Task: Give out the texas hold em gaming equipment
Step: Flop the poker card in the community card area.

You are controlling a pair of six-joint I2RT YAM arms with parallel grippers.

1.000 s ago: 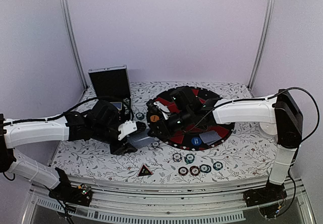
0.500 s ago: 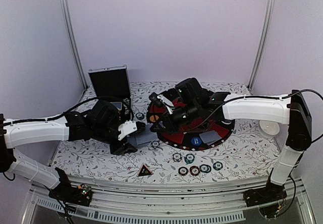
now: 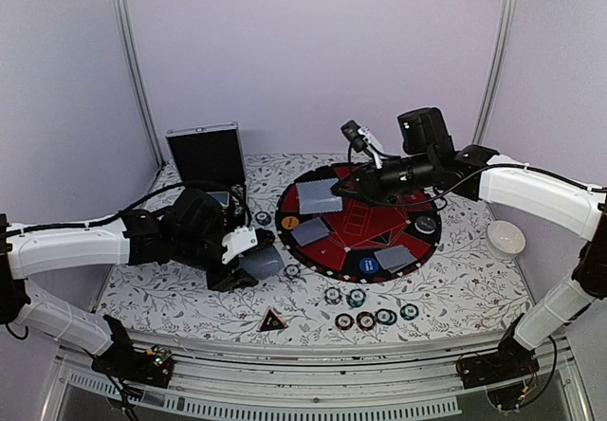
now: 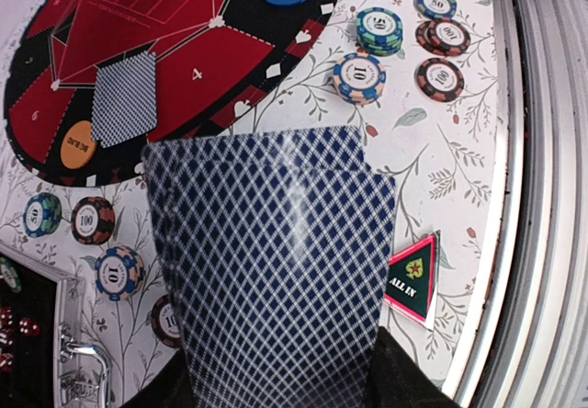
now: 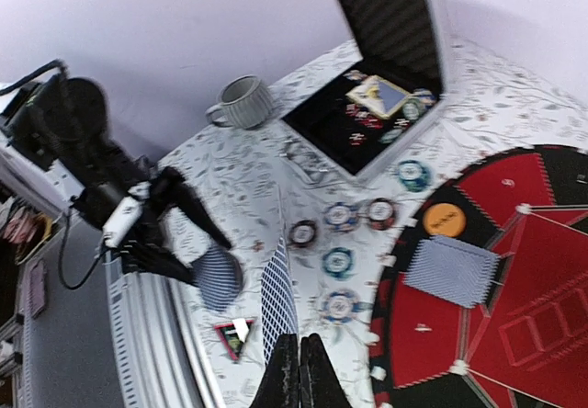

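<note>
My left gripper (image 3: 248, 265) is shut on a fanned stack of grey-blue-backed playing cards (image 4: 276, 270), held over the table left of the round mat (image 3: 417, 193). My right gripper (image 3: 341, 192) is raised over the mat's back left and shut on one card (image 3: 318, 196), which shows edge-on in the right wrist view (image 5: 278, 302). Two cards (image 3: 310, 231) (image 3: 395, 256) lie on the mat, with an orange button (image 3: 289, 222), a blue button (image 3: 369, 265) and a black button (image 3: 426, 224). Poker chips (image 3: 366, 320) and the red-black triangle (image 3: 273, 321) lie near the front edge.
An open silver-edged black case (image 3: 206, 155) stands at the back left, with more chips (image 5: 342, 215) between it and the mat. A white bowl (image 3: 505, 237) sits at the right. A grey mug (image 5: 243, 102) shows in the right wrist view. The table's front rail (image 3: 313, 359) runs below the chips.
My right gripper has drawn away from the left gripper's stack with one card, rising and swinging right and back over the mat. The left arm has stayed put.
</note>
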